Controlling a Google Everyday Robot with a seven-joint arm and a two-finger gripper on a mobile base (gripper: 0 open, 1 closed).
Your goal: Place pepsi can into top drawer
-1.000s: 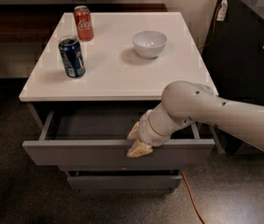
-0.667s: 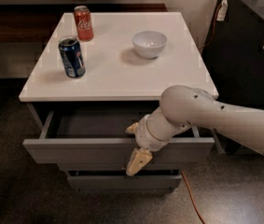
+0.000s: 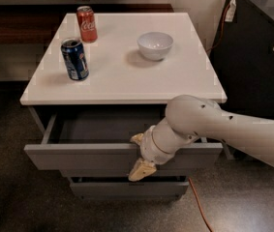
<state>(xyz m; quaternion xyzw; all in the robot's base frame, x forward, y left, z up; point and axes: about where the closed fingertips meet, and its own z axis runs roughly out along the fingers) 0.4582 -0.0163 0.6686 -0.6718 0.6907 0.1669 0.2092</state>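
Your gripper (image 3: 140,154) sits at the front panel of the top drawer (image 3: 78,157), right of the panel's middle. Its jaws stand apart and hold nothing: the upper fingertip (image 3: 137,139) is at the panel's top edge, and the lower one hangs in front of the panel near its bottom edge. You cannot tell from this view whether either tip touches the panel. The white arm (image 3: 223,127) reaches in from the right, across the drawer's right end. The top drawer is pulled out, its grey interior showing. A lower drawer (image 3: 127,187) beneath it protrudes slightly. The pepsi can (image 3: 75,59) stands upright on the white worktop (image 3: 127,79), near the left edge, well apart from the gripper. A red Coca-Cola can (image 3: 86,24) stands upright behind it, and a white bowl (image 3: 155,45) sits to the right of both. An orange cable (image 3: 199,207) runs across the floor.
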